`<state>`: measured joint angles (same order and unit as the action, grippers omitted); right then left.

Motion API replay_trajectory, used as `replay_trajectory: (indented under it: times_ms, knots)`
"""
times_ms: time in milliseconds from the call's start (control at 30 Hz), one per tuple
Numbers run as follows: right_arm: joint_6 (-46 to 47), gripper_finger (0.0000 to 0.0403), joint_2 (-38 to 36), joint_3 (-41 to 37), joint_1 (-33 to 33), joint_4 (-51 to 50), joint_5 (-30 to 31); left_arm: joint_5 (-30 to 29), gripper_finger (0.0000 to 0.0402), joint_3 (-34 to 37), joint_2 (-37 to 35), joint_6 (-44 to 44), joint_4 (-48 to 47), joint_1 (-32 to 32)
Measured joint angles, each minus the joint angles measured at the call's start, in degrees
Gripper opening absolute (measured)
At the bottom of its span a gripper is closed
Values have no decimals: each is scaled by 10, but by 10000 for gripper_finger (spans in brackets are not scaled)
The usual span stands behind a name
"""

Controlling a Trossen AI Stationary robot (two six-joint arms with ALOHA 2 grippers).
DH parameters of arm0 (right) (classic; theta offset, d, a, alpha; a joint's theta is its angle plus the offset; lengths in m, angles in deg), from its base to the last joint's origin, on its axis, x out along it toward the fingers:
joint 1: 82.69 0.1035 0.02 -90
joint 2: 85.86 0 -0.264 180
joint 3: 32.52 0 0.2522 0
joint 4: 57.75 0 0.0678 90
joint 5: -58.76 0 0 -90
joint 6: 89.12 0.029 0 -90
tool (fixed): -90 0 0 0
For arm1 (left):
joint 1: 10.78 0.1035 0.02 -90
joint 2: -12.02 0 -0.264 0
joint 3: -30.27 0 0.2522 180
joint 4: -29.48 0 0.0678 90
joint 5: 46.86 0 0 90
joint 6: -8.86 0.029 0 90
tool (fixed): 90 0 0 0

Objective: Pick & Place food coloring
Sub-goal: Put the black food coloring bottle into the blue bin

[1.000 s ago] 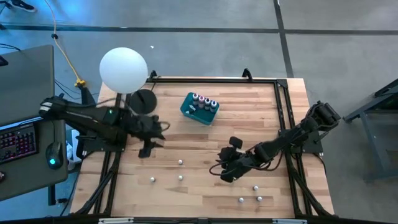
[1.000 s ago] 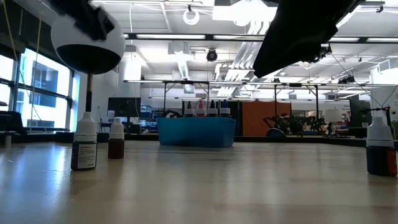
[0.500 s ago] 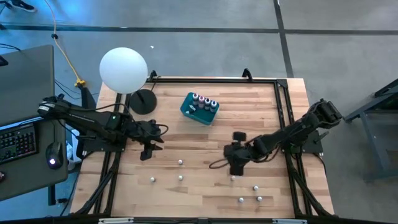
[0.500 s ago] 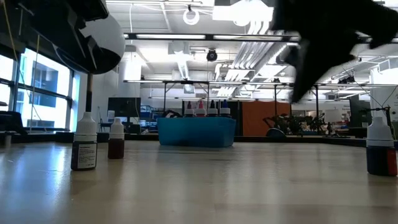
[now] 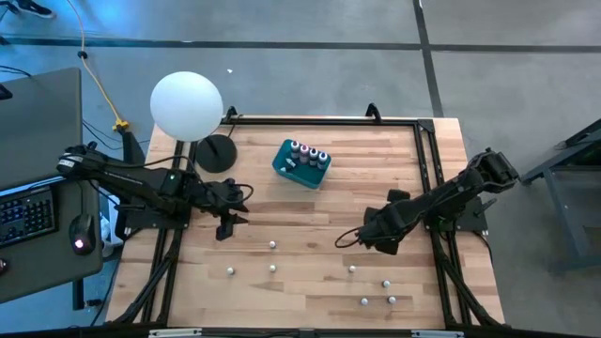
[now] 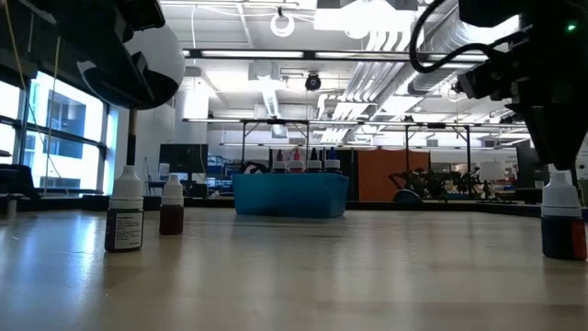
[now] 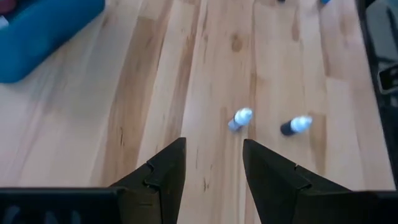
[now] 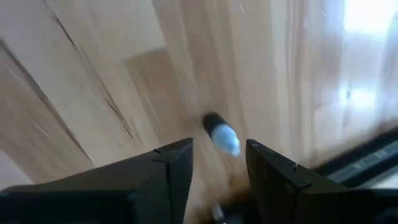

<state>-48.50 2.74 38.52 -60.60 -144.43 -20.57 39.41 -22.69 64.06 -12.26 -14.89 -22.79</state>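
Note:
Several tiny white-capped food coloring bottles stand loose on the wooden table, among them one (image 5: 272,245) near the middle, one (image 5: 352,268) right of it and others (image 5: 385,282) toward the near edge. More bottles (image 5: 307,153) stand in the teal tub (image 5: 286,169) at the far middle. My left gripper (image 5: 223,228) is open and empty over the table's left part; its wrist view shows two bottles (image 7: 242,118) (image 7: 297,124) beyond its fingers. My right gripper (image 5: 374,239) is open and empty above the table's right part, and a dark-bodied bottle (image 8: 221,134) shows past its fingers.
A big white ball (image 5: 187,105) on a dark round stand (image 5: 218,152) is at the far left corner. In the low view two bottles (image 6: 125,213) (image 6: 171,207) stand at the left and one (image 6: 562,218) at the right. Black rails (image 5: 427,160) edge the table.
My right gripper has gone toward the table's right edge and slightly toward the far edge, turning as it went. It has uncovered the bottle that stood under it. That bottle stands in place.

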Motion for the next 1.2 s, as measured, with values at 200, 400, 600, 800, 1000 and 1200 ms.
replay_trajectory:
  times_ms: [200,400,600,800,1000,1200]
  knots:
    - [-23,183,0,0,0,-2,6,9,156,0,0,-2,37,0]
    - [-67,194,-12,-33,0,17,-6,20,156,0,0,-2,58,0]
    - [-37,179,-57,-86,-5,34,12,21,156,0,0,-2,56,0]
    - [-24,166,-113,-155,-28,130,-37,22,156,0,0,-2,56,0]
    - [-20,165,-134,-249,-52,275,-46,22,156,0,0,-2,56,0]
    - [-24,163,-138,-287,-61,316,-52,23,156,0,0,-2,56,0]
